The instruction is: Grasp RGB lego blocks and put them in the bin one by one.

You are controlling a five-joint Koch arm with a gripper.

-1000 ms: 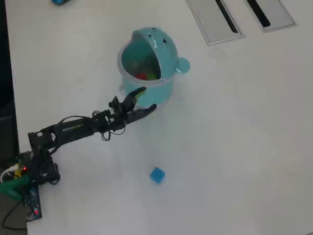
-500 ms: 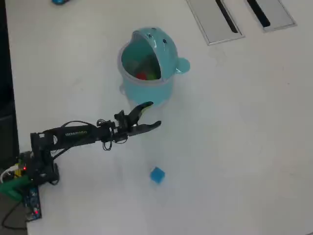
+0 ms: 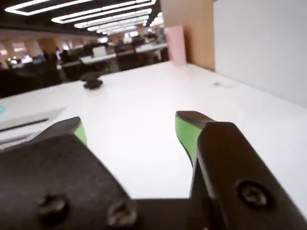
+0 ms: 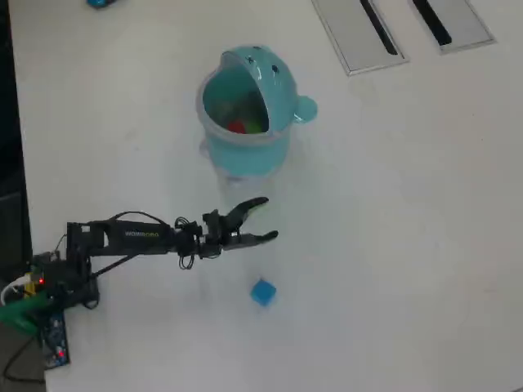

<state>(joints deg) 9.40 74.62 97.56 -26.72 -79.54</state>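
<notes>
The teal bin (image 4: 245, 114) stands on the white table with its lid flipped up. Inside it lie a red block (image 4: 236, 126) and a yellow-green block (image 4: 254, 126). A blue block (image 4: 262, 291) sits on the table below the bin in the overhead view. My gripper (image 4: 266, 219) is open and empty, between the bin and the blue block, slightly above and left of the block. In the wrist view my gripper (image 3: 130, 125) shows two green-padded fingers (image 3: 185, 132) wide apart with only bare table between them; no block or bin shows there.
Two flat grey slotted panels (image 4: 359, 33) lie at the top right of the overhead view. The arm's base and wiring (image 4: 45, 298) sit at the lower left by the table's dark edge. A small dark object (image 3: 92, 82) stands far off in the wrist view.
The arm has swung away from the bin's front, downward in the overhead view toward the blue block. The gripper stays open and empty.
</notes>
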